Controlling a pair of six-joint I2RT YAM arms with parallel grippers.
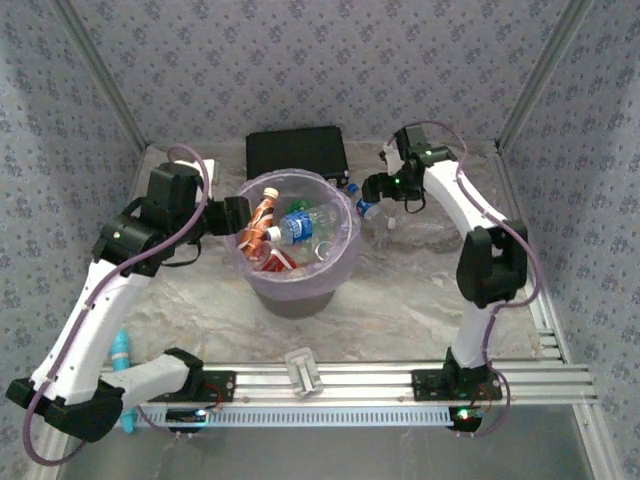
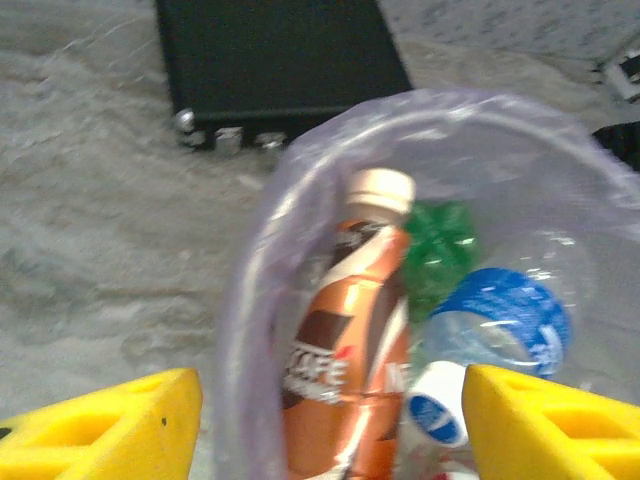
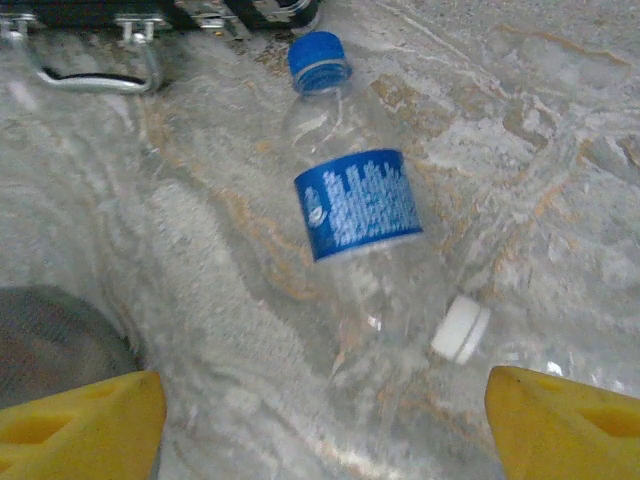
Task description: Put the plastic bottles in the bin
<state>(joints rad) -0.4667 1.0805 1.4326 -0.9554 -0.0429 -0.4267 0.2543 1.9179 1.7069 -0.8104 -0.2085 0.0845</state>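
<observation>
The bin [image 1: 343, 265], a grey bucket lined with a lavender bag, stands mid-table and holds several plastic bottles. My left gripper [image 1: 237, 215] hangs over its left rim, open. In the left wrist view the yellow fingers [image 2: 100, 430] stand wide on either side of an orange-brown coffee bottle [image 2: 345, 370] that lies in the bag [image 2: 250, 300] beside a green one [image 2: 440, 250] and a blue-labelled one [image 2: 505, 320]. My right gripper [image 1: 375, 188] is open above a clear bottle with blue cap and label [image 3: 355, 200] lying on the table. A clear white-capped bottle [image 3: 462, 328] lies next to it.
A flat black case [image 1: 297, 152] with a metal handle [image 3: 90, 75] sits behind the bin. A white clip-like block [image 1: 303, 368] rests on the front rail. A teal object [image 1: 120, 350] lies by the left arm's base. The bin's grey wall [image 3: 50, 335] stands left of the right gripper.
</observation>
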